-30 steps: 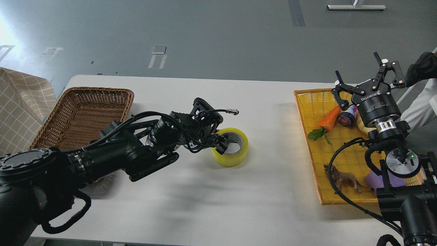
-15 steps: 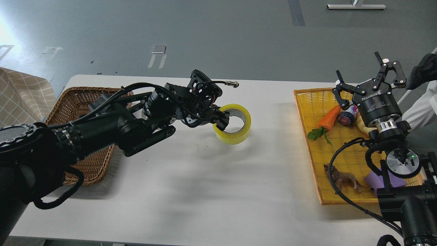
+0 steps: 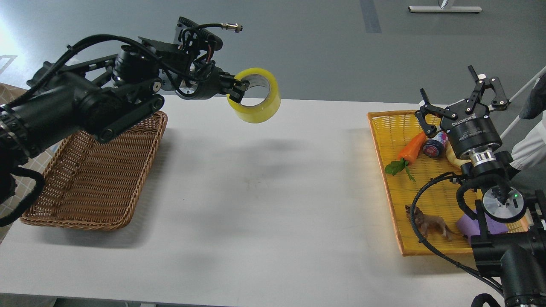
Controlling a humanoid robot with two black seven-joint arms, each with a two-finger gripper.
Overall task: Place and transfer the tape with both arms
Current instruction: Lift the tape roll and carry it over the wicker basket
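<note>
Lifted off the white table (image 3: pixel 273 204), the yellowish translucent roll of packing tape (image 3: pixel 255 95) now hangs high, clamped at its rim by the left pincer (image 3: pixel 236 89). Over the yellow tray (image 3: pixel 386 128), the right pincer (image 3: pixel 463 96) has its fingers spread apart, holding nothing.

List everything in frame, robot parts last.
tape: 1, translucent yellow, held in the air above the table's far edge
wicker basket: 1, brown, table left
tray: 1, yellow, table right
toy carrot: 1, orange with green leaves, in tray
small jar: 1, dark, beside carrot
animal figure: 1, brown, tray near end
table: 1, white
left gripper: black, shut on tape
right gripper: black, open, over tray
</note>
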